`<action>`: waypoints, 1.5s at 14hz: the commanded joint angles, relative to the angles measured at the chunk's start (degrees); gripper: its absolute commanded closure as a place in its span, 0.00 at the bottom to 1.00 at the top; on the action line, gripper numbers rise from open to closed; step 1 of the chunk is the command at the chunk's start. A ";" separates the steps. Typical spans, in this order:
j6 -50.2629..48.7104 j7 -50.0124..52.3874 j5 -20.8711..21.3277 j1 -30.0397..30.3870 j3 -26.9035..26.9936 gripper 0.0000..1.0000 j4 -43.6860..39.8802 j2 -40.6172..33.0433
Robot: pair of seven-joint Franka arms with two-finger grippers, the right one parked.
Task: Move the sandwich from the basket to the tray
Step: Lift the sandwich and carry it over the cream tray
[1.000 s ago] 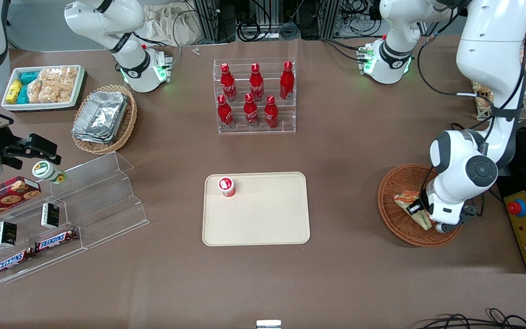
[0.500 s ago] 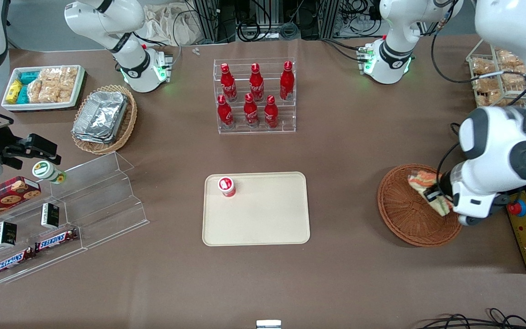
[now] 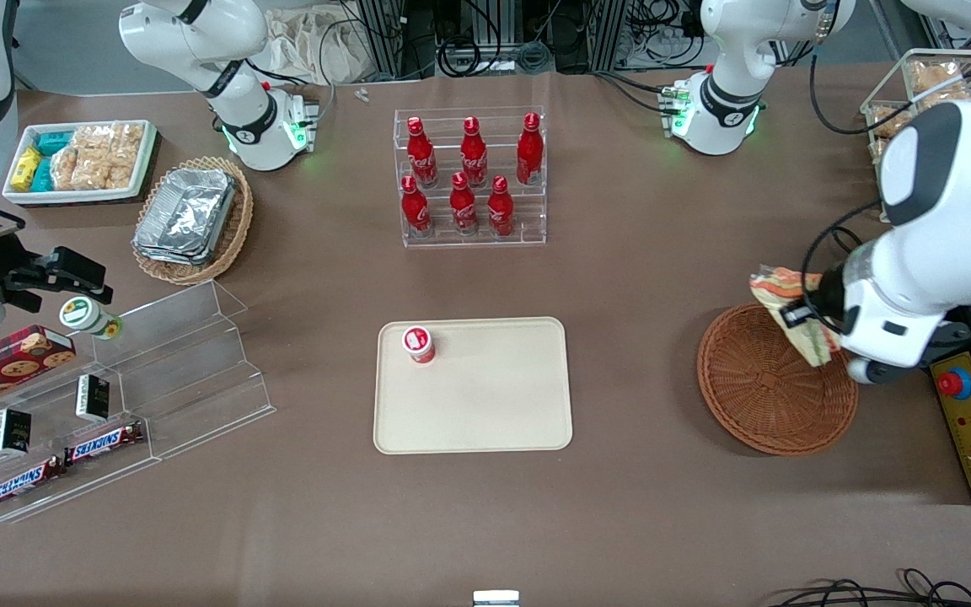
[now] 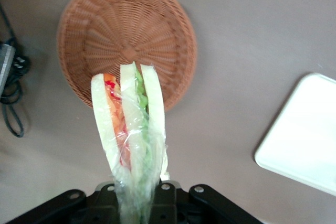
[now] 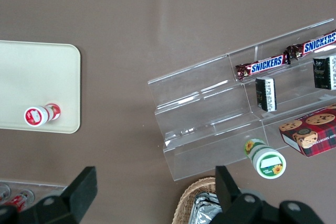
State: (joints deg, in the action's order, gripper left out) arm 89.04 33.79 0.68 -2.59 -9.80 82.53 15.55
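My left gripper (image 3: 814, 324) is shut on the wrapped sandwich (image 3: 782, 297) and holds it in the air above the edge of the reddish-brown wicker basket (image 3: 768, 396), at the working arm's end of the table. In the left wrist view the sandwich (image 4: 131, 124) sticks out from the gripper (image 4: 136, 203), white bread with orange-red and green layers, over the basket (image 4: 126, 30), which holds nothing. The beige tray (image 3: 485, 405) lies on the table's middle, toward the parked arm from the basket; a corner of it shows in the wrist view (image 4: 304, 140).
A small red-and-white cup (image 3: 419, 344) stands on the tray's corner. A clear rack of red bottles (image 3: 470, 177) stands farther from the camera than the tray. A yellow control box with a red button (image 3: 970, 413) lies beside the basket. A wire rack of snacks (image 3: 924, 84) is near the arm.
The gripper has lifted the sandwich out of the basket and carried it up and away from the camera; the basket now holds nothing.
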 commanded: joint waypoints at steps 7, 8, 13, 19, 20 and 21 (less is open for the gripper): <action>2.26 1.11 1.34 -5.21 -10.67 0.91 -1.32 5.54; 4.28 1.11 2.56 -7.67 -10.67 0.92 -1.06 5.72; 13.14 0.23 5.48 -15.42 -10.67 0.90 -1.58 11.60; 34.43 1.28 11.17 -20.26 -10.59 0.90 -1.50 25.66; 34.62 1.28 12.06 -20.26 -10.50 0.90 -1.50 26.63; 35.49 1.20 12.24 -20.17 -10.50 0.90 -1.67 27.95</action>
State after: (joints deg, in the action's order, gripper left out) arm 124.09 34.50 11.09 -22.30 -20.74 82.72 41.88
